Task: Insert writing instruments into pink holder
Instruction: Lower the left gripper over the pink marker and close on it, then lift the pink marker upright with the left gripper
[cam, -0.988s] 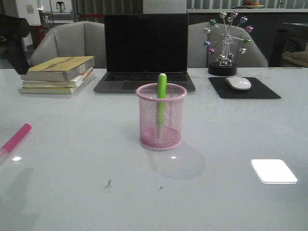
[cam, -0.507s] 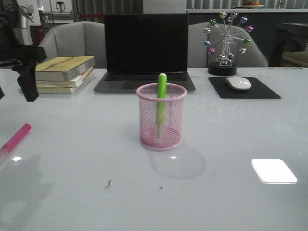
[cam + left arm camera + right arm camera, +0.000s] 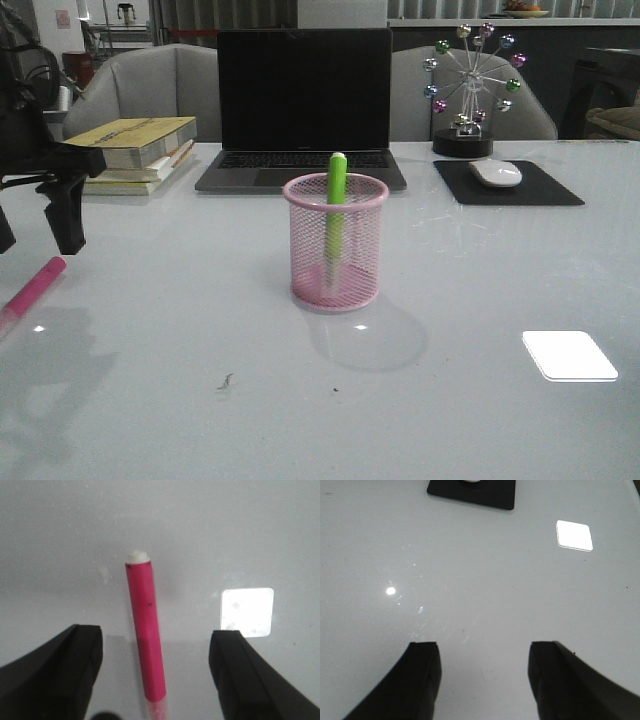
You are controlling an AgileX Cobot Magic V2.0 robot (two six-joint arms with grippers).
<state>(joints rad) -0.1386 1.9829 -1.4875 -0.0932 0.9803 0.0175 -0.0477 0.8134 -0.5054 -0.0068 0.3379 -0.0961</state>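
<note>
A: Where's everything relative to the pink holder (image 3: 335, 243)?
B: Green marker (image 3: 336, 213) stands inside it. Pink marker (image 3: 146, 635) lies on the worktop (image 3: 470, 300) far left, beneath the left claw (image 3: 156, 677), fingers spread apart.
A: Right claw (image 3: 485, 682)?
B: Also spread, empty.

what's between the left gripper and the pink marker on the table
Nothing. In the left wrist view the open left gripper hangs over the pink marker, which lies between the fingers with only bare table around it; no finger touches it.
</note>
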